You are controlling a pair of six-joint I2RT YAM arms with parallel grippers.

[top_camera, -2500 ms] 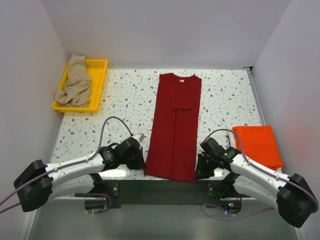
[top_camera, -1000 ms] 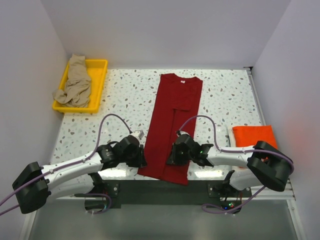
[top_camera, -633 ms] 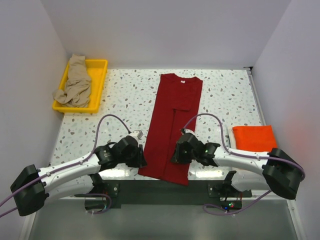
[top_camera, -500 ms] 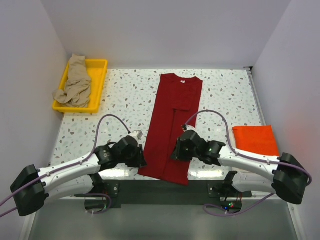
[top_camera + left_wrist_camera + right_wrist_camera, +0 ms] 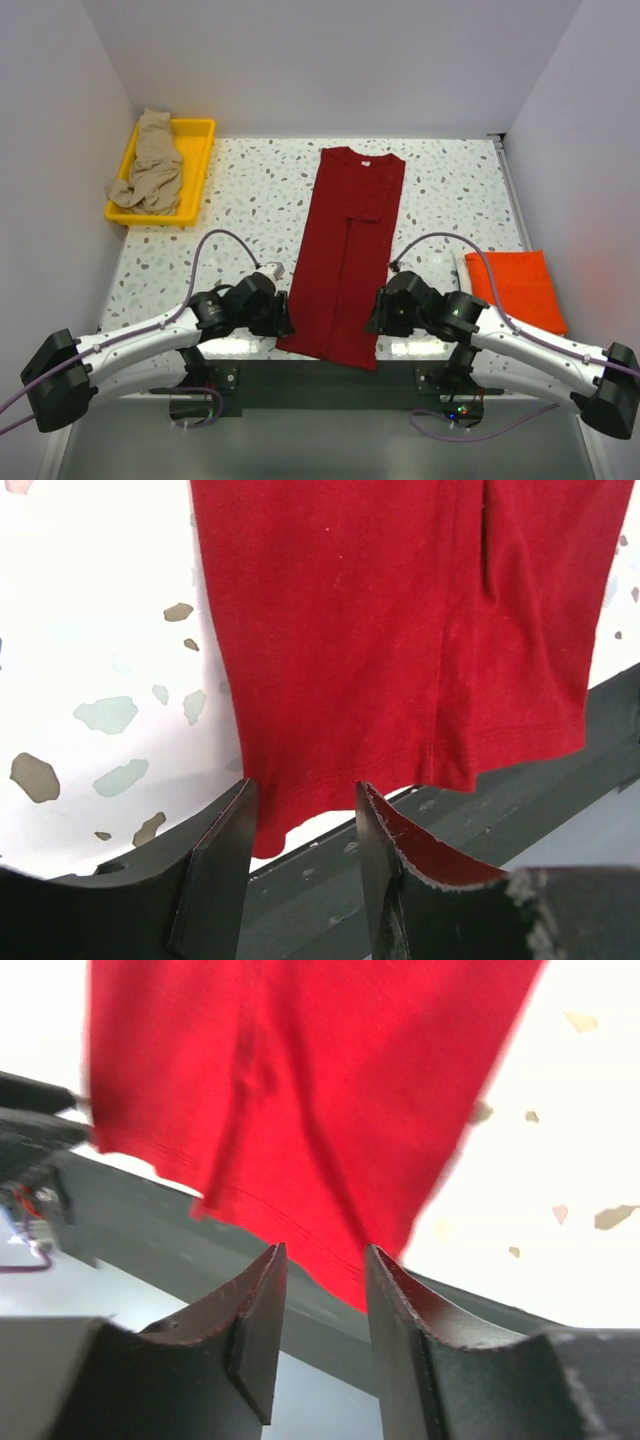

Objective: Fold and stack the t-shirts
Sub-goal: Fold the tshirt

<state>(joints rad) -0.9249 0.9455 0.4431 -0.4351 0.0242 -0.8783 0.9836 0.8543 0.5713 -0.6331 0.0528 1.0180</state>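
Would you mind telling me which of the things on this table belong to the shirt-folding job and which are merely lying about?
Part of the job:
- dark red t-shirt, laid out flat mid-table
- orange t-shirt, folded, at the right edge
- tan t-shirt, crumpled in the tray

Just lying about:
- yellow tray, at the far left
- speckled table itself
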